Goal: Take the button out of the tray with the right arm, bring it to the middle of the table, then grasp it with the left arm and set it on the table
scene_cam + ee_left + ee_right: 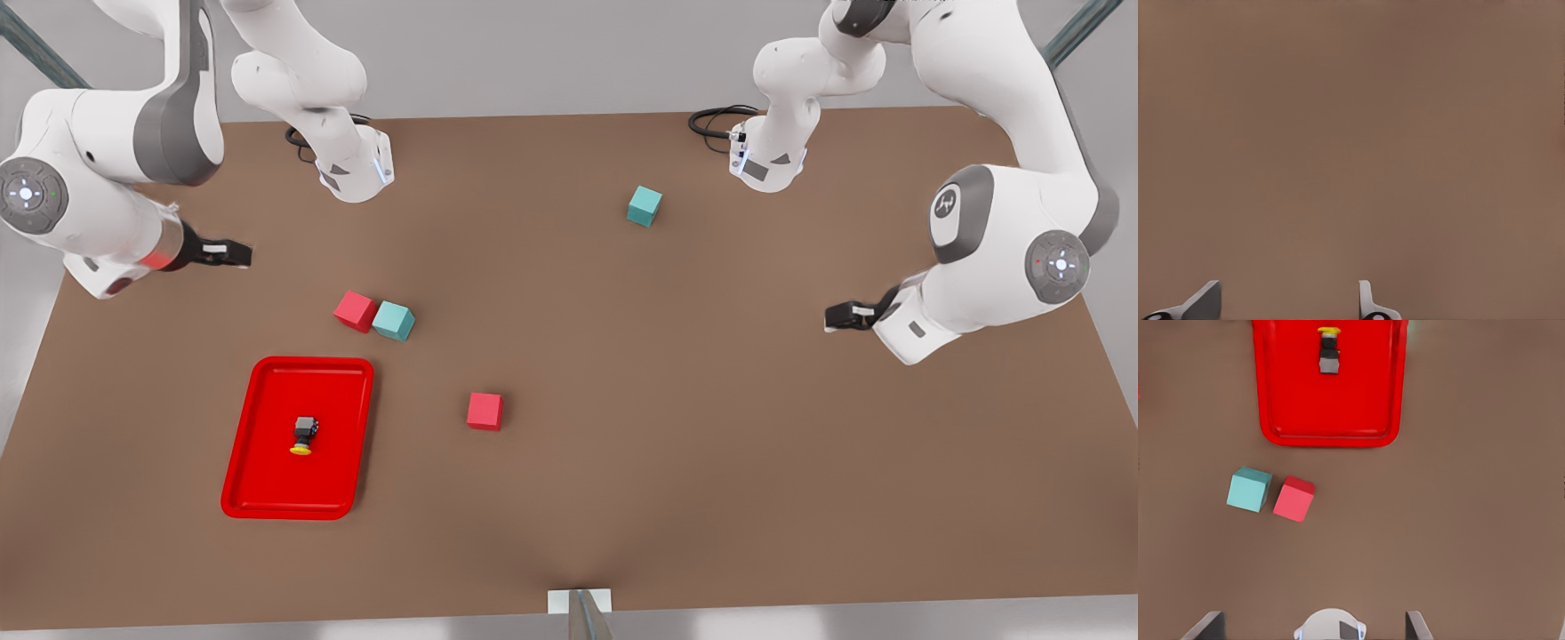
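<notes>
Front view, button (304,435) in tray (258,498), well apart from right gripper (233,254)

The right gripper (1313,615) is being cut off by the edge of the right wrist view; just the tips of its fingers (1210,625), standing apart, are being seen. The left gripper (1288,293) is being cut in the same way in the left wrist view, its fingers (1205,300) also apart. The far rim of the tray (1275,427) is being cut off in the right wrist view. In the front view, the upper parts of the right arm (98,169) and the left arm (1013,222) are being cut off. The near corners of the table (711,427) are being cut off as well. A black cable (711,120) is being partly hidden behind an arm base. A white piece (580,603) is being cut off at the lower edge and cannot be identified.
</notes>
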